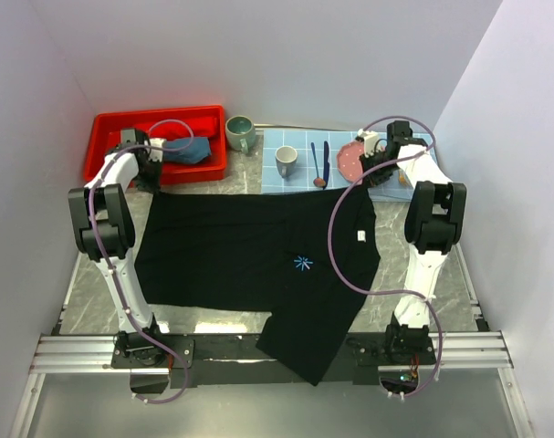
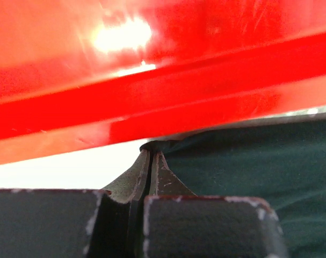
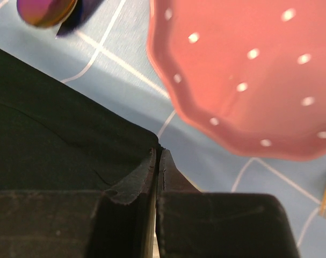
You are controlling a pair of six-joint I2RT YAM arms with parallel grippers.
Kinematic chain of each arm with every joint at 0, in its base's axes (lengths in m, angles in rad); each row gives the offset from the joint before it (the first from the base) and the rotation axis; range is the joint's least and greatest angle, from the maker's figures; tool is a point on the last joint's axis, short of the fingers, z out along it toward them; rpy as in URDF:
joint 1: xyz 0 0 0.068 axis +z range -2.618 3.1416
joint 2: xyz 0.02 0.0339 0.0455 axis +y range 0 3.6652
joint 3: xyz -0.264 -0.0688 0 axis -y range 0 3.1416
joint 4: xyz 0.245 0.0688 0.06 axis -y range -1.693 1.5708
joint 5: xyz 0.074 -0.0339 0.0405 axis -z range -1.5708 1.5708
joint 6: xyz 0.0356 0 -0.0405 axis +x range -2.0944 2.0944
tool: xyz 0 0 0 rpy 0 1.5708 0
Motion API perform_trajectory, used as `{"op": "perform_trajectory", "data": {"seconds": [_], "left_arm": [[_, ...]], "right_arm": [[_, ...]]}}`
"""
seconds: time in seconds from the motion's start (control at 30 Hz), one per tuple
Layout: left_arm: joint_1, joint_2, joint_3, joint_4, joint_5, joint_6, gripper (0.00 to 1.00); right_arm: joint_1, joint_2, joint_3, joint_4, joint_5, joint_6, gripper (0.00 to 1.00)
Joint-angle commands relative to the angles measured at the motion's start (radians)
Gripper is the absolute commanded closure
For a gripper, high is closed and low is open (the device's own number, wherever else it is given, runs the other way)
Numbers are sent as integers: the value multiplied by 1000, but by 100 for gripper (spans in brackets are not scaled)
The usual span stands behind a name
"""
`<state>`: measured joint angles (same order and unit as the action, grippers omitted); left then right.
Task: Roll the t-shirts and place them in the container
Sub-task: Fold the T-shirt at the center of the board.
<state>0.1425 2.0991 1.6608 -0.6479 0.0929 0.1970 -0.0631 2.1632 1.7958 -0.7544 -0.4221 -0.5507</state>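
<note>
**Black short-sleeved cloth t-shirt (image 1: 258, 260) pinched at both far corners**

Spread over most of the grey marbled tabletop (image 1: 89, 292), the shirt lay fairly flat, with one part reaching the near edge by the arm bases. The step in hand looked like drawing the far edge taut before the first fold or roll. Done well, both arms would move together and level. That would hold the edge straight and the cloth low, so that no slack bunched between them. It would also let the corners clear the red plastic tray (image 1: 112, 137) and the pink white-dotted plate (image 3: 248, 70). The teal-blue cloth t-shirt (image 1: 187, 151) sat crumpled in that tray.

The left gripper (image 2: 150, 156) was pressed together on the black shirt's far-left corner, just beside the tray's wall. The right gripper (image 3: 157, 153) likewise pinched the far-right corner, over the light-blue checked placemat (image 3: 130, 48) and near the plate's rim.
</note>
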Motion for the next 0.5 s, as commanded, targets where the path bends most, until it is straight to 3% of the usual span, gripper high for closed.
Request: {"op": "perform_trajectory", "data": {"seconds": [0.0, 0.13, 0.3, 0.47], "left_arm": [[3, -4, 86, 36, 4, 4, 99], [5, -65, 58, 13, 28, 22, 99], [9, -227, -136, 14, 93, 19, 99], [11, -287, -171, 17, 105, 16, 99]], "right_arm": [[-4, -3, 75, 64, 48, 11, 100], [-3, -31, 83, 17, 23, -20, 100], [-1, -172, -97, 29, -6, -29, 100], [-1, -246, -179, 30, -26, -6, 100]]}}
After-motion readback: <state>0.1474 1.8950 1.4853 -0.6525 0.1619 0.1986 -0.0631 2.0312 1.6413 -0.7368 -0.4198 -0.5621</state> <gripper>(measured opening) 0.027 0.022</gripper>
